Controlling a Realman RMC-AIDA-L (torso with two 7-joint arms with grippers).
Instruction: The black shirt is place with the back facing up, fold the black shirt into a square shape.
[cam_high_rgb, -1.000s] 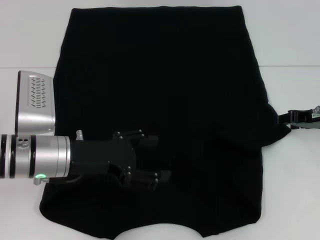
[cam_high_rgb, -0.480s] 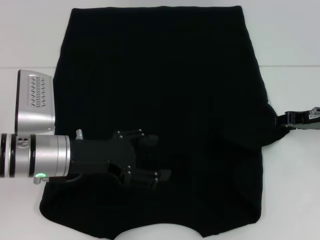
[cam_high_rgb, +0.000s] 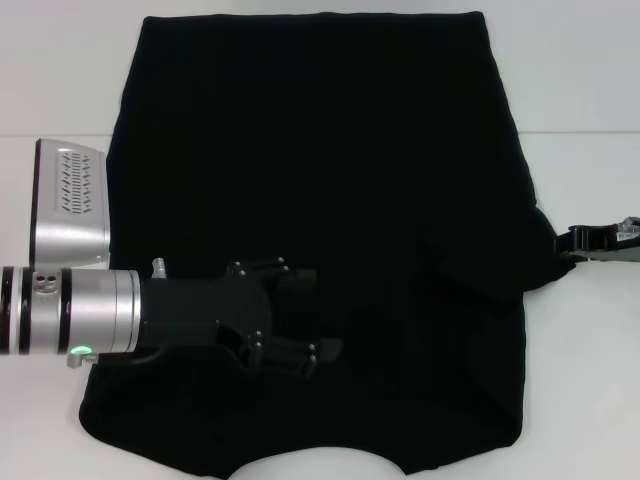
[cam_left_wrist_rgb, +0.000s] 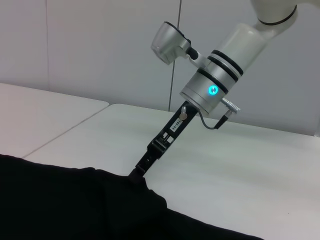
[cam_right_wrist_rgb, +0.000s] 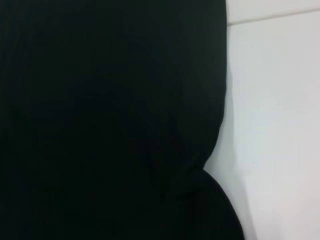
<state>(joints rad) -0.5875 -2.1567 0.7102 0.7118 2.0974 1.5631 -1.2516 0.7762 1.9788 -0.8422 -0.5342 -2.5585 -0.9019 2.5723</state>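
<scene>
The black shirt (cam_high_rgb: 330, 190) lies spread flat over the white table, and its curved neckline is at the near edge. My left gripper (cam_high_rgb: 314, 318) hovers over the shirt's near left part with its fingers spread open and nothing between them. At the shirt's right side, my right gripper (cam_high_rgb: 572, 243) is half open at the tip of the sleeve. The left wrist view shows that thin right gripper (cam_left_wrist_rgb: 141, 168) at a raised peak of the shirt (cam_left_wrist_rgb: 75, 205). In the right wrist view the shirt (cam_right_wrist_rgb: 110, 115) fills most of the picture.
The white table (cam_high_rgb: 580, 90) shows bare beside the shirt on the right and the left. A seam line crosses the table (cam_left_wrist_rgb: 75, 132). A silver camera block (cam_high_rgb: 70, 205) on my left arm sits by the shirt's left edge.
My right gripper has shifted slightly inward toward the shirt, and the sleeve tip has come with it. The left arm has stayed where it was.
</scene>
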